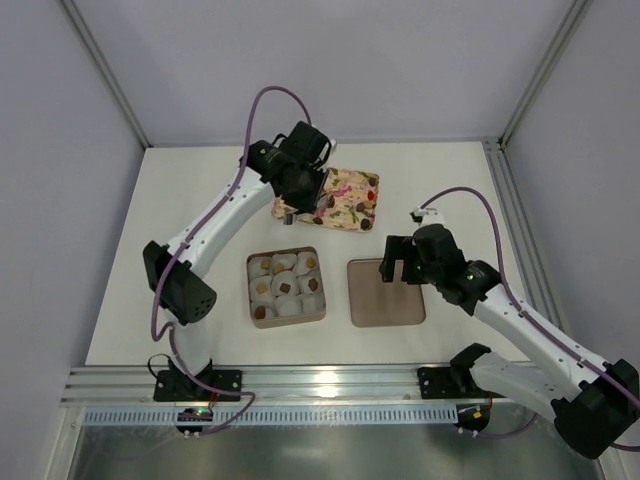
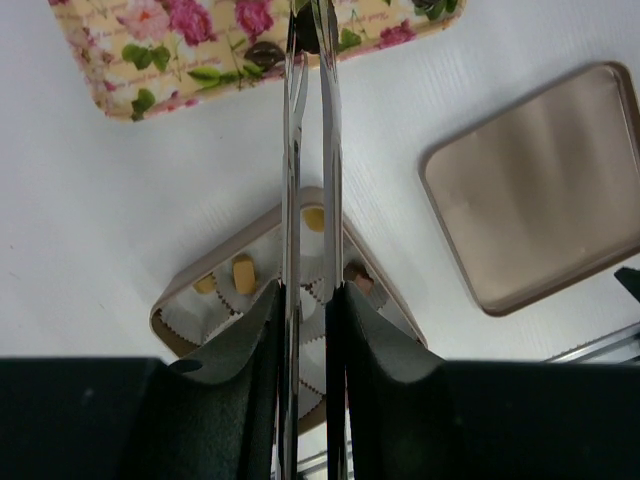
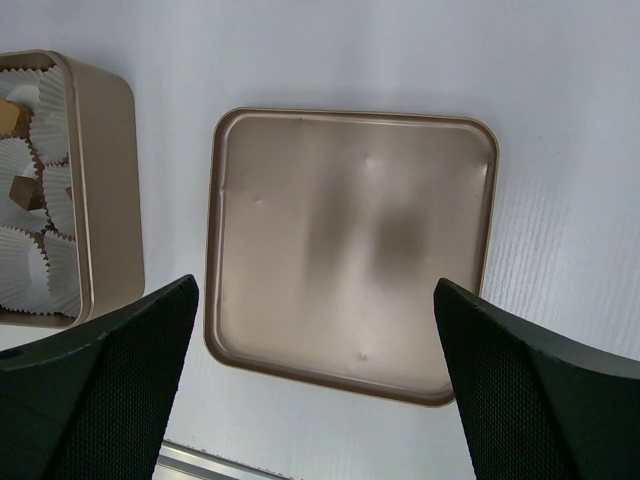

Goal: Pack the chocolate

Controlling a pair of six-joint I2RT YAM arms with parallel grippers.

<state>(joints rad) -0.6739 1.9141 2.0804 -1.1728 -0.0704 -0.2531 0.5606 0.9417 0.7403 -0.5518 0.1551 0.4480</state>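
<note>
The left gripper (image 2: pixel 305 300), clamped on slim steel tongs (image 2: pixel 305 150), reaches the flat floral-patterned rectangular tray (image 2: pixel 150 70) beside a small dark brown chocolate (image 2: pixel 265 52): a pick seems to be in hand. The tips already pinch that piece and must next carry it to the part-filled square brown box (image 2: pixel 165 320). The right gripper (image 3: pixel 315 300) hangs wide apart over the flat brown lid (image 3: pixel 350 200).

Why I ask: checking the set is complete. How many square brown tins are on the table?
2. The cup-lined tin sits mid-table; the empty tin lies just right of it. No others in view.
</note>
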